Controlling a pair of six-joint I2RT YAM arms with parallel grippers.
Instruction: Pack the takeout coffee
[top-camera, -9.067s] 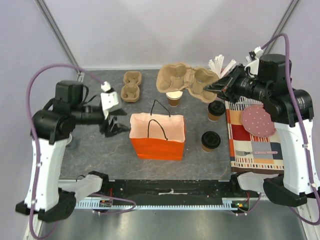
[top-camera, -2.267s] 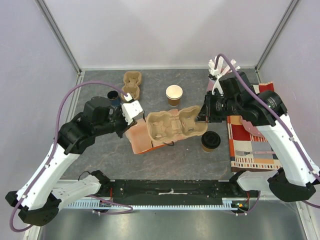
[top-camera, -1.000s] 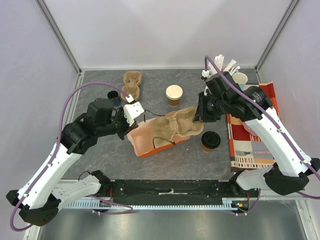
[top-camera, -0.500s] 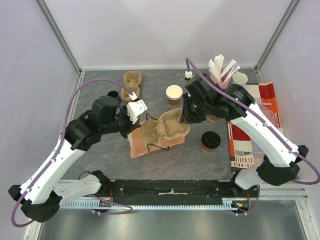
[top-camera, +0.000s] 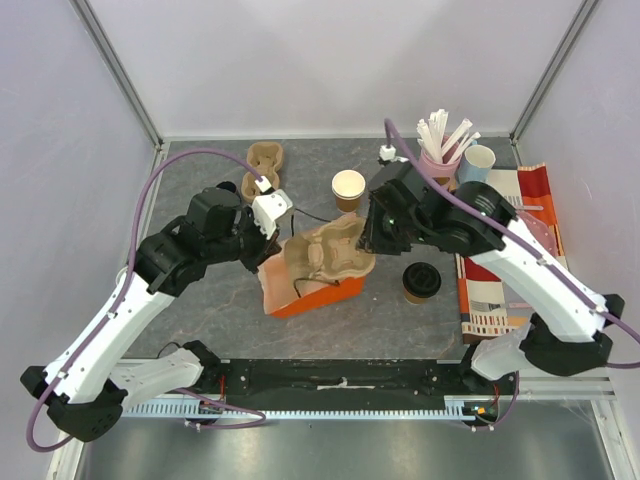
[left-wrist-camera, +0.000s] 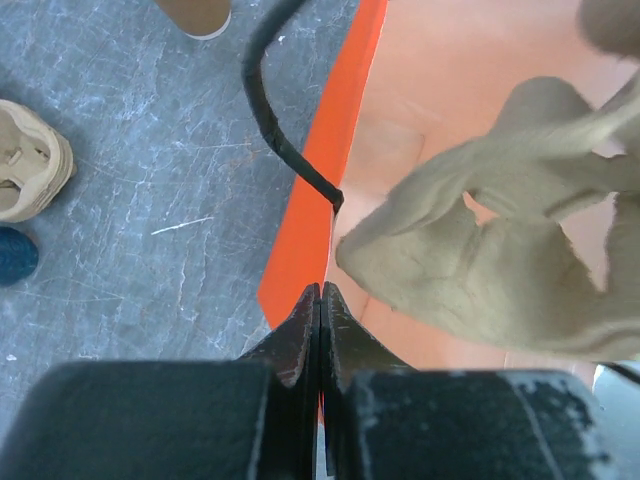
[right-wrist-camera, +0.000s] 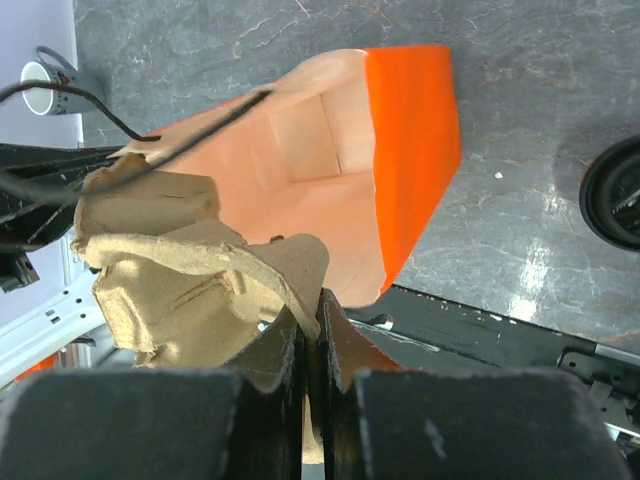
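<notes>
Currently one lidded kraft cup (top-camera: 421, 281) stands upright on the counter (top-camera: 200, 300), just right of the orange paper bag (top-camera: 322, 296) with a strip of bare slate between them; its black lid also shows at the right edge of the right wrist view. A lidless kraft cup (top-camera: 348, 188) stands upright behind the bag, apart from it. Bag sits mid-counter, tipped, mouth open and facing up and back, black cord handle loose over the rim. Two-well pulp carrier (top-camera: 325, 248) is tilted and lies partly in the mouth, overhanging the bag's right edge. Left fingers (left-wrist-camera: 314, 305) are closed flat on the bag's orange rim beside the handle root. Right fingers (right-wrist-camera: 300, 340) are closed on a torn-looking edge of the carrier. Free counter lies in front of the bag and to its left. A small two-well carrier (top-camera: 262, 170) sits at back left. A pink cup of stirrers (top-camera: 440, 150), a light blue cup (top-camera: 478, 163) and a striped cloth (top-camera: 500, 300) crowd the right side.
</notes>
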